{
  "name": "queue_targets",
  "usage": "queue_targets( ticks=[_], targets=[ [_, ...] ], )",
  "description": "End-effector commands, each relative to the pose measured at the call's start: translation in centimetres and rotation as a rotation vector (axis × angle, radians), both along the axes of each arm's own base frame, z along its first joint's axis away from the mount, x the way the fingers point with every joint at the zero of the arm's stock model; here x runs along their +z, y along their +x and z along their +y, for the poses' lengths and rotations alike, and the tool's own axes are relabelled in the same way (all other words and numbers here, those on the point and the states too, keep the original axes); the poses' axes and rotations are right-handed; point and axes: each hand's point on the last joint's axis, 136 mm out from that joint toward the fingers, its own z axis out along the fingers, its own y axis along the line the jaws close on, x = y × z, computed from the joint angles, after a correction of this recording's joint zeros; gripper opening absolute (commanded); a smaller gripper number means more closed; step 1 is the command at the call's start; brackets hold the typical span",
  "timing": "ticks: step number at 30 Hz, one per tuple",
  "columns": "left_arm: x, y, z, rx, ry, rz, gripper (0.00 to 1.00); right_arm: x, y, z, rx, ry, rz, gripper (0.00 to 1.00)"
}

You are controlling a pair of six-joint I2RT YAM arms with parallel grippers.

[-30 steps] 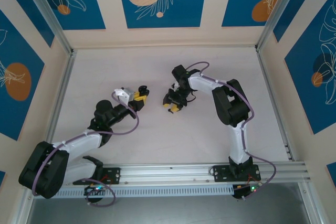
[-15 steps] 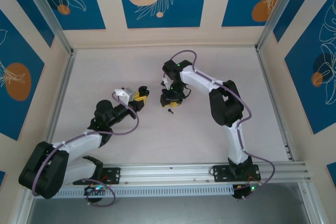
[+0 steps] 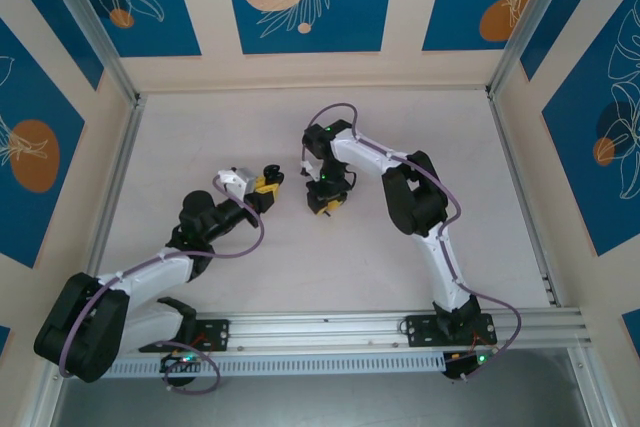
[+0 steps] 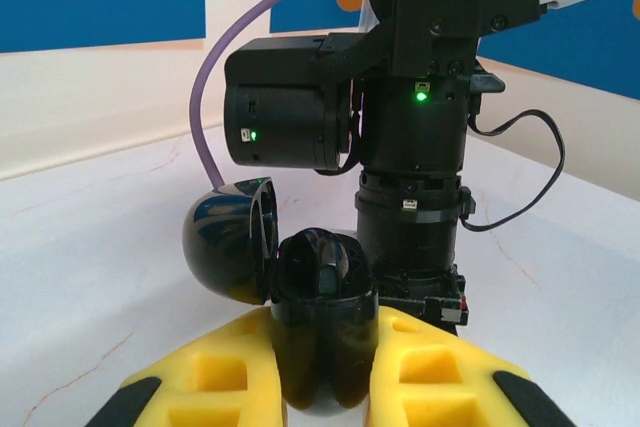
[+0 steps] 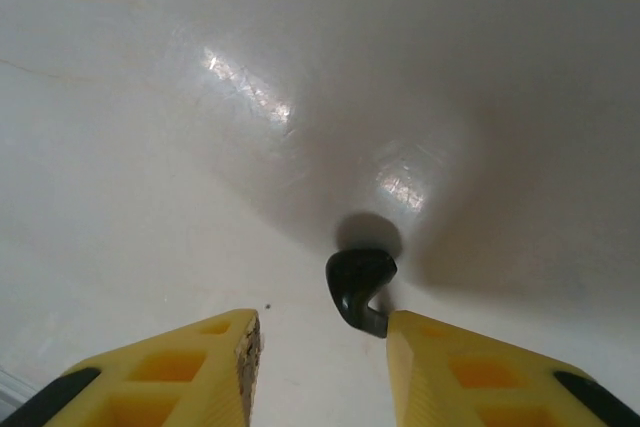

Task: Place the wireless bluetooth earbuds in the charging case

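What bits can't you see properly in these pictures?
- Left wrist view: inside the glossy black round charging case, too dark to tell if a bud sits there; the left gripper hides its lower sides with its yellow fingers.
- Right wrist view: whether the tail of the tiny black comma-shaped earbud touches the right gripper; too close to tell.
- Top view: whatever lies beneath the right gripper, covered by it.

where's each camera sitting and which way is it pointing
top external: above and behind the arm bases, looking down on the table; both arms, left gripper and right gripper show.
left wrist: held up above the table, facing across at the right arm; its gripper clamps the open charging case.
right wrist: looking down at a black earbud just ahead of its open gripper.
shared: top and left wrist both see the case and right arm.
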Motion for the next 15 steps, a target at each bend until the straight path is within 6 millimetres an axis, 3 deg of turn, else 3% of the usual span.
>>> queue_targets(
  ticks=[1, 15],
  targets=[
    [0.7, -0.2, -0.3, -0.009, 0.01, -0.038, 0.0, -0.3, 0.0, 0.2, 0.028, -0.009, -0.006, 0.36],
    [0.7, -0.1, -0.4, -0.012, 0.013, -0.035, 0.0, -1.9, 0.3, 0.0, 0.018, -0.037, -0.023, 0.28]
  ],
)
